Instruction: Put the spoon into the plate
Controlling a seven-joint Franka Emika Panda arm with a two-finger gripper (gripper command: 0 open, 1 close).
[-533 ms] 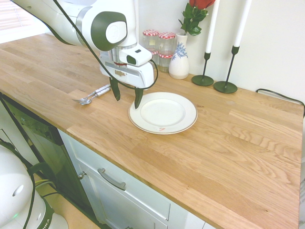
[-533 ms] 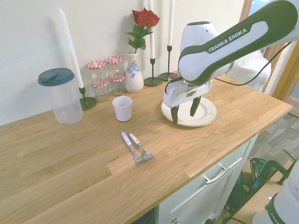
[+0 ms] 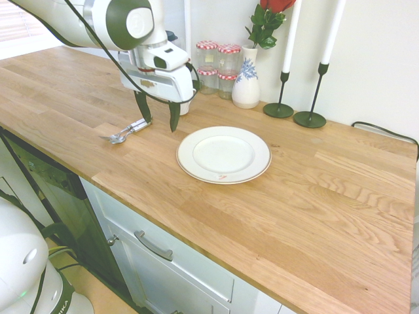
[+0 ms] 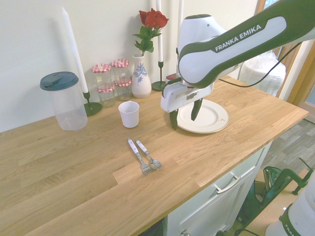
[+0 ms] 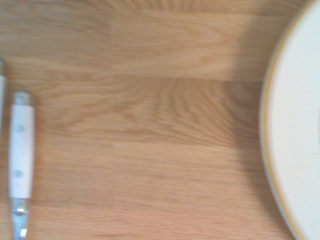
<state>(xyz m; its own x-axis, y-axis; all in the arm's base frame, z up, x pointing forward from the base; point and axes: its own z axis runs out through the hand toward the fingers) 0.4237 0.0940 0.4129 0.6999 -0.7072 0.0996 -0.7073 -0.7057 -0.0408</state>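
My wide-open, empty two-finger gripper (image 4: 185,118) has shifted away from the round cream-white plate (image 4: 203,117) toward the white-handled silver metal spoon (image 4: 149,155).

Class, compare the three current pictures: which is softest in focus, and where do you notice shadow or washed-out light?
Wrist view: softest, with the white-handled metal spoon blurred and a soft shadow beside the round cream-white plate; first exterior view: sharper, pale glare at the window blinds; second exterior view: sharper, pale overall, faint shadows on the wall.
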